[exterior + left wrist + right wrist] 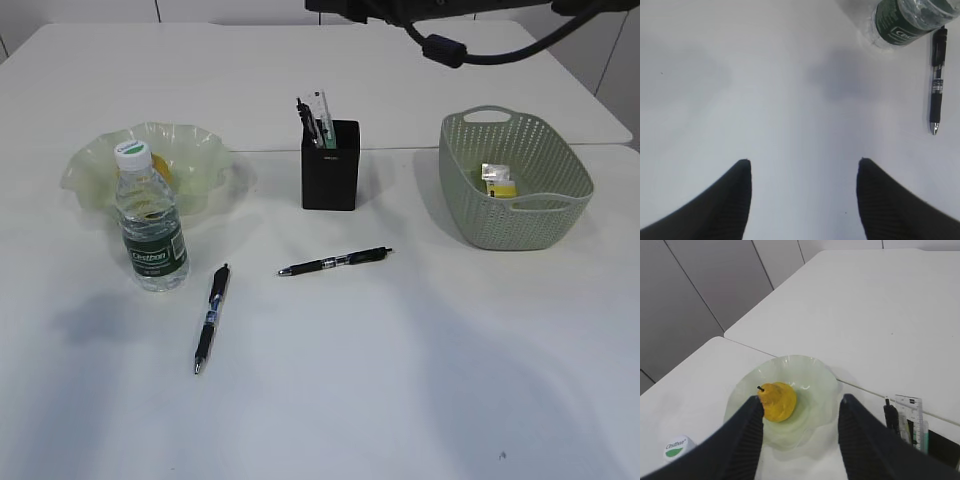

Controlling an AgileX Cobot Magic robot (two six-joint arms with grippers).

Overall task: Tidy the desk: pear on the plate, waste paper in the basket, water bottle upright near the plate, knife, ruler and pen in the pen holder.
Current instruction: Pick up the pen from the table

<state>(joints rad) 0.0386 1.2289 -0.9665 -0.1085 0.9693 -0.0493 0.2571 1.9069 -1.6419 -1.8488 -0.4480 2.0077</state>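
Note:
The pear lies on the wavy green plate; in the exterior view the upright water bottle mostly hides it. The black pen holder holds the clear ruler and a dark-handled tool that may be the knife. Two black pens lie on the desk, one in front of the holder and one beside the bottle. The waste paper sits in the basket. My left gripper is open over bare desk. My right gripper is open, high over the desk, pointing toward the plate.
In the left wrist view the bottle's base and one pen are at the top right. A seam between two tabletops runs behind the plate and holder. Dark arm parts and a cable hang at the exterior view's top edge.

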